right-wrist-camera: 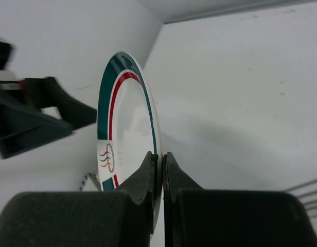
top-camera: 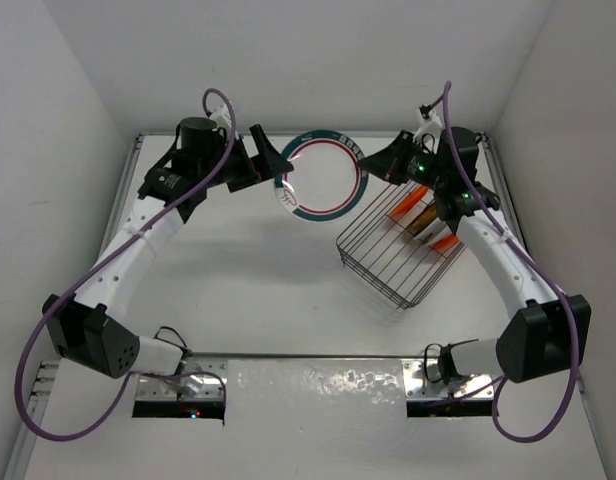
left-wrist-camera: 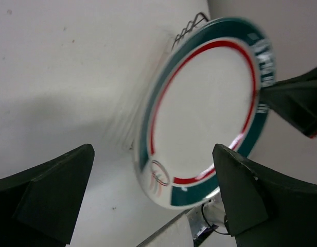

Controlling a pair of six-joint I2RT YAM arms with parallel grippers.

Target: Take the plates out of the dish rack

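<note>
Overhead, the right gripper [top-camera: 376,172] grips the green-rimmed plate [top-camera: 323,175] by its right edge, near the middle of the tabletop's [top-camera: 258,290] far edge. The left gripper [top-camera: 278,165] waits at the plate's opposite edge with its jaws spread. This looks like a handover, and if the right lets go before the left clenches, the plate would drop. Both arms reach forward and bend inward, elbows out. The dish rack [top-camera: 398,265] sits toward the right edge with orange plates [top-camera: 413,205] inside. From the left wrist, the plate is blurred and lies between the parted jaws, not clearly touched. From the right wrist, the jaws pinch only a sliver of rim, a hold thin enough that the plate could pivot.
</note>
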